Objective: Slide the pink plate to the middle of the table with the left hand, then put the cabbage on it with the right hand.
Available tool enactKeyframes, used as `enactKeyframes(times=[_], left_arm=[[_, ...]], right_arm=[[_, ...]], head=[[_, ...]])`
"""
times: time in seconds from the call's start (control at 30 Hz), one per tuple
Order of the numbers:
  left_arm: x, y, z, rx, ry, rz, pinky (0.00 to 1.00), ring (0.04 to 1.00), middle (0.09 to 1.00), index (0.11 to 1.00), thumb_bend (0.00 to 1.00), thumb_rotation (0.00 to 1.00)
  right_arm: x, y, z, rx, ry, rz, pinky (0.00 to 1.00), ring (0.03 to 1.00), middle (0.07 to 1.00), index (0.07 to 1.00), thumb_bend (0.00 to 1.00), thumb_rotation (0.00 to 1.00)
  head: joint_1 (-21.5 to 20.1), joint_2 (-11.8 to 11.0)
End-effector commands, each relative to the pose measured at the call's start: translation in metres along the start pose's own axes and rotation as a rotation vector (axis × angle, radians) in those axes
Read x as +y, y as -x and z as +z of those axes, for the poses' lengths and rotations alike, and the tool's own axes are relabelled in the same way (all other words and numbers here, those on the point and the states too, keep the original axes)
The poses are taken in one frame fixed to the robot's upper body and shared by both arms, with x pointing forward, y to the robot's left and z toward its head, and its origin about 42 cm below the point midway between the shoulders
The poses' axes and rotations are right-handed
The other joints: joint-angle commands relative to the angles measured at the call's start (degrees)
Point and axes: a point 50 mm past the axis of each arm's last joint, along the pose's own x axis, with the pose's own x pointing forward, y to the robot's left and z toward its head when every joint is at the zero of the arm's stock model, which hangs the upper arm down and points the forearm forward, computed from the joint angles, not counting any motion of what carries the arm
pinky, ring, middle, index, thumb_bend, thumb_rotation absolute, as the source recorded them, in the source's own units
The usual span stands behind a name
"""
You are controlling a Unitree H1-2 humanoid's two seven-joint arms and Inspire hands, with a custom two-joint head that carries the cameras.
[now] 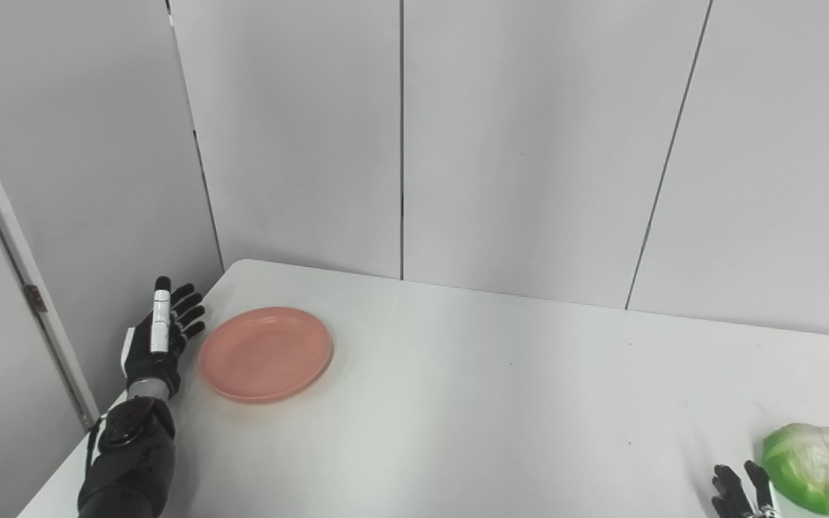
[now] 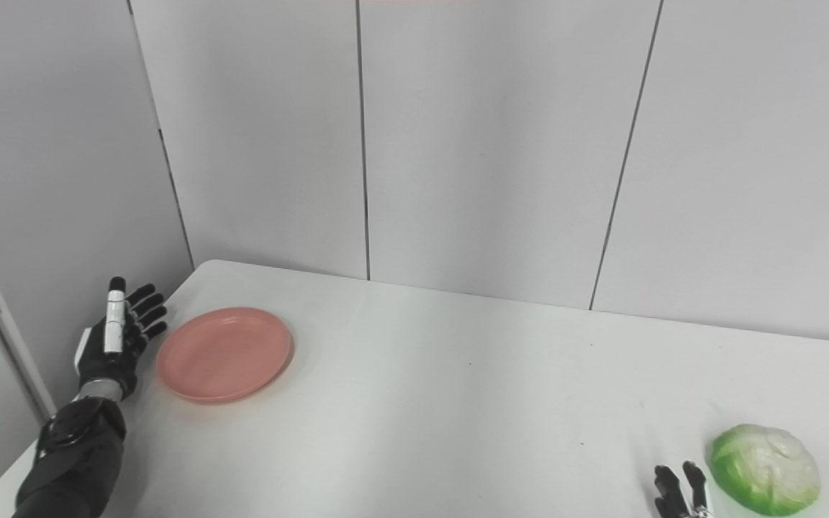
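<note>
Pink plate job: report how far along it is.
Done: nothing. The pink plate sits near the table's left edge, not the middle. In hand: the left hand is open beside the plate, not visibly touching it. Left: slide the plate, then move the cabbage, untouched beside the right hand.

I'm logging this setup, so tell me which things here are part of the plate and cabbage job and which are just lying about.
Part of the job:
pink plate, near the table's left edge
cabbage, near right
left hand, open beside the plate
right hand, only fingertips showing
white table

Just lying about:
nothing visible
</note>
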Motion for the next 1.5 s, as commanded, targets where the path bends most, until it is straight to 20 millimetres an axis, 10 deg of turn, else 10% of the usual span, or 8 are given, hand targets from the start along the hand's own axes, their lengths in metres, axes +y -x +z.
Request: enactKeyframes(times=[0.0,0.8,1.47], left_arm=[[-0.004,-0.009,0.019,-0.052,0.007,-0.043,0.79,0.803,0.790,0.727,0.83,0.87],[-0.052,0.018,0.000,-0.020,0.027,-0.237,0.79,0.807,0.777,0.709,0.88,0.89],[-0.117,0.052,0.001,0.010,0.109,-0.368,0.87,0.875,0.905,0.937,0.88,0.88]], right_arm=[[0.010,0.010,-0.018,0.113,-0.041,-0.009,1.00,0.959,0.930,1.000,0.80,1.00],[0.016,0.009,-0.017,0.109,-0.017,-0.002,0.98,0.925,0.909,0.990,0.81,1.00],[0.031,0.010,-0.008,0.106,0.003,0.017,0.92,0.882,0.869,0.955,0.86,1.00]], head=[[-0.1,0.1],[-2.5,1.4],[-10.8,5.6]])
